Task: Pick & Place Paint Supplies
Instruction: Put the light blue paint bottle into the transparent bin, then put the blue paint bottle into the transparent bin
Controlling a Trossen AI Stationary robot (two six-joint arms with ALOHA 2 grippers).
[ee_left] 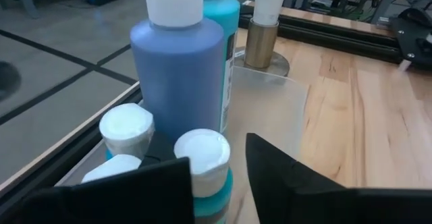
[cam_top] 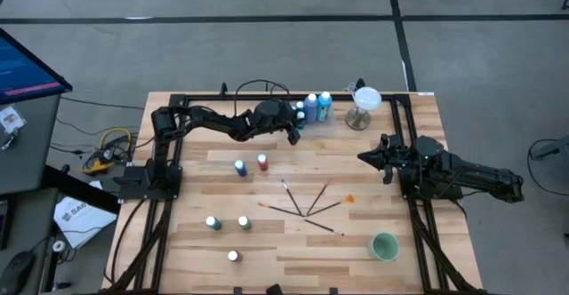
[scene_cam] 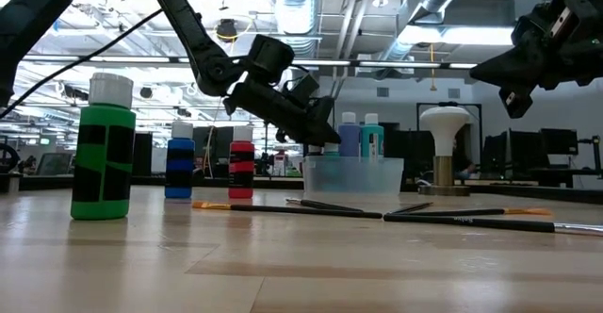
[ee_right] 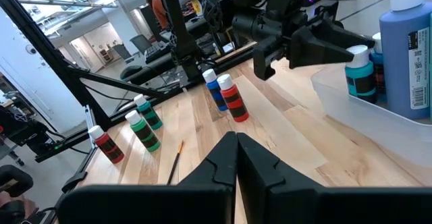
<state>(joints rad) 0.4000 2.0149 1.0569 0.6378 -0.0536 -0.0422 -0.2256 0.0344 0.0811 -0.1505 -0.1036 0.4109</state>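
Observation:
My left gripper [ee_left: 217, 150] reaches level to the clear tub [cam_top: 313, 115] at the table's far middle. It is open, with a finger on either side of a small teal bottle [ee_left: 202, 162] that stands upright in the tub. A tall blue bottle [ee_left: 179, 75], a tall teal one [ee_left: 226, 21] and other small white-capped bottles [ee_left: 127, 126] stand there too. Blue [cam_top: 240, 166], red [cam_top: 262, 162] and green [cam_top: 213, 223] bottles stand on the table, and several paintbrushes [cam_top: 307, 206] lie fanned out at its middle. My right gripper [cam_top: 364, 157] waits shut above the right side. My left gripper has the small teal bottle's white cap [ee_left: 206, 146] between its two fingers, which come level from the table's left. A gap shows between the cap and one finger [ee_left: 270, 166]. Whether the other finger [ee_left: 162, 183] touches the bottle, I cannot tell.
A white-topped stemmed stand [cam_top: 363, 104] is just right of the tub. A round green cup [cam_top: 384, 246] sits near the front right. Another green bottle [cam_top: 244, 223] and a red one [cam_top: 233, 256] stand at the front left. Black rails [cam_top: 169, 153] run along the table's sides.

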